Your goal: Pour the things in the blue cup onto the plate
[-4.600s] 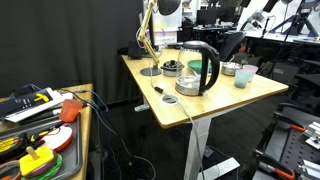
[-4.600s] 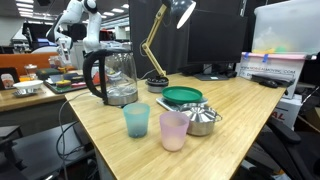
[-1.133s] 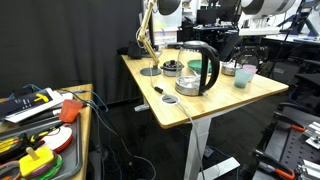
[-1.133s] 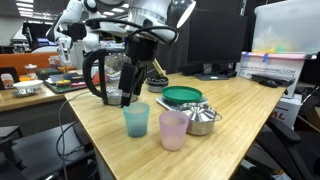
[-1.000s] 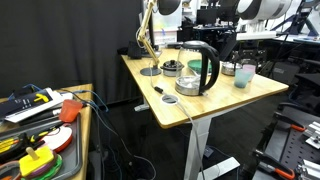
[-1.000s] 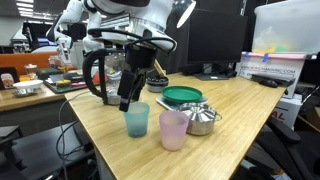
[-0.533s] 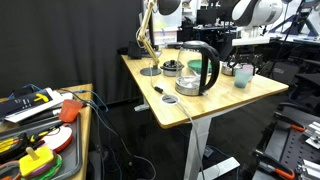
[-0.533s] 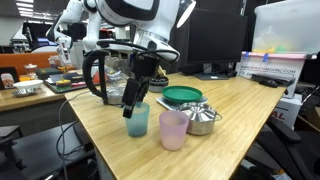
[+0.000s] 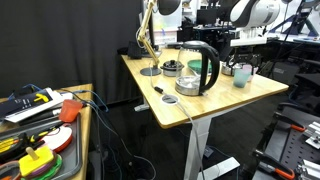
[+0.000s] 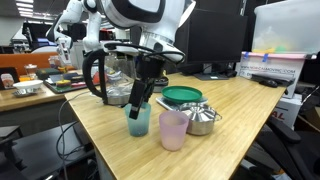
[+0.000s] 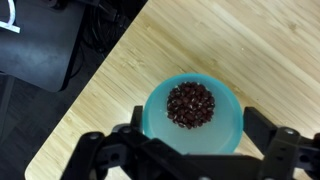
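Teal plastic, the blue cup [image 10: 137,122] stands upright on the wooden table [image 10: 230,110], near the green plate [image 10: 182,96], with its dark red bits [image 11: 190,104] unspilled. The gripper [image 10: 138,107] hangs just above it, jaws spread wide and holding nothing. Grasping, lifting and pouring are all yet to do.

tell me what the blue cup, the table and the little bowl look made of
blue cup: likely plastic. The teal wall is even and translucent with a soft, dull sheen.
table: wood or a wood-look laminate. It is pale with straight grain lines, and which of the two is unclear.
bowl: looks like metal. It is silvery with bright reflections.
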